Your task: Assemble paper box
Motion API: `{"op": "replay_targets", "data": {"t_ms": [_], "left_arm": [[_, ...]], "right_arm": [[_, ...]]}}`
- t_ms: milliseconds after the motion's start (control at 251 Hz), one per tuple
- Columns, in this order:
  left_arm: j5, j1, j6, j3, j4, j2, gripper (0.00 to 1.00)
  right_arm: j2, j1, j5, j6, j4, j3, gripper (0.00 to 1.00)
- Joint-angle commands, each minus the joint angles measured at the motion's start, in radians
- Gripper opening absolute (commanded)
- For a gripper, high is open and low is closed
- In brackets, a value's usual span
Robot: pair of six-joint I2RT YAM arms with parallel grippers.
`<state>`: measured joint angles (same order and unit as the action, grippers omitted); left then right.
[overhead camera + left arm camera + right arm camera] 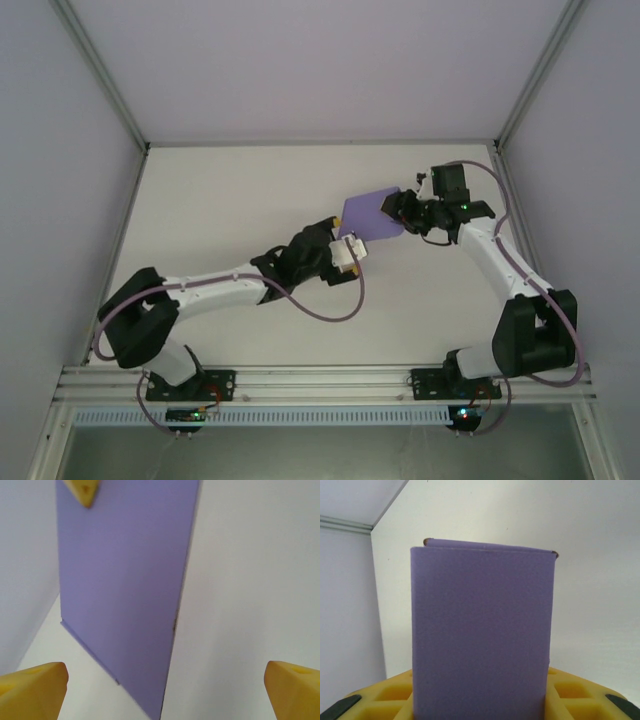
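My right pincer clamps the lavender-purple card box over the white counter; my left pincer gapes wide at its near corner.

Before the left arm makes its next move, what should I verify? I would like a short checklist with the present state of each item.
1. Right gripper grips the paper box: ok.
2. Left gripper open: ok, jaws wide apart.
3. Left fingers free of the box: ok.
4. Box edge lies between the left fingers: ok.
5. Box opened into shape: ok, no longer flat.
6. Grip firm enough against pulling: cannot tell.
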<state>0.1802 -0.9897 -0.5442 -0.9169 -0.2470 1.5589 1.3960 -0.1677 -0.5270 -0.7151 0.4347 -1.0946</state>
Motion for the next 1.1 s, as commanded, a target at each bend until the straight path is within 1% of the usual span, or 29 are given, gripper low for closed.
{"op": "replay_targets", "data": {"t_ms": [0,80,164,220,315,375,435,499,599,710,774,814,878,930,1050,1098], "left_arm": [[0.112,-0.008,-0.136,-0.017,-0.089,0.025,1.0],[0.149,-0.008,-0.163,-0.015,-0.11,0.044,1.0],[0.19,-0.008,-0.182,0.006,-0.175,0.047,1.0],[0.208,-0.009,-0.207,0.02,-0.215,0.05,0.97],[0.244,-0.01,-0.238,0.035,-0.273,0.062,0.87],[0.261,-0.01,-0.262,0.043,-0.3,0.065,0.8],[0.277,-0.01,-0.293,0.048,-0.307,0.069,0.77],[0.304,-0.01,-0.324,0.051,-0.33,0.079,0.7],[0.304,-0.01,-0.348,0.059,-0.35,0.087,0.61],[0.305,-0.009,-0.356,0.065,-0.376,0.092,0.56],[0.305,-0.01,-0.361,0.064,-0.375,0.095,0.51],[0.304,-0.01,-0.364,0.064,-0.38,0.092,0.46],[0.304,-0.01,-0.365,0.065,-0.376,0.085,0.41],[0.305,-0.012,-0.364,0.068,-0.373,0.075,0.36],[0.288,-0.011,-0.356,0.072,-0.331,0.046,0.34],[0.287,-0.01,-0.357,0.07,-0.311,0.036,0.33]], "right_arm": [[0.007,0.007,-0.105,-0.105,-0.007,-0.003,0.38],[0.019,0.007,-0.165,-0.183,-0.034,0.009,0.37],[0.036,0.008,-0.215,-0.191,-0.015,0.005,0.37],[0.047,0.008,-0.234,-0.204,0.009,0.002,0.37],[0.065,0.008,-0.275,-0.217,0.027,0.001,0.37],[0.069,0.011,-0.295,-0.222,0.042,-0.001,0.37],[0.068,0.014,-0.294,-0.227,0.047,-0.002,0.37],[0.064,0.017,-0.294,-0.236,0.05,-0.005,0.39],[0.065,0.017,-0.3,-0.227,0.068,-0.014,0.4],[0.064,0.017,-0.308,-0.234,0.061,-0.015,0.44],[0.063,0.017,-0.31,-0.209,0.076,-0.024,0.46],[0.063,0.017,-0.305,-0.184,0.095,-0.033,0.49],[0.057,0.017,-0.287,-0.159,0.122,-0.043,0.52],[0.05,0.017,-0.28,-0.153,0.121,-0.043,0.56],[0.036,0.019,-0.281,-0.149,0.105,-0.042,0.59],[0.031,0.019,-0.287,-0.146,0.086,-0.04,0.65]]}}
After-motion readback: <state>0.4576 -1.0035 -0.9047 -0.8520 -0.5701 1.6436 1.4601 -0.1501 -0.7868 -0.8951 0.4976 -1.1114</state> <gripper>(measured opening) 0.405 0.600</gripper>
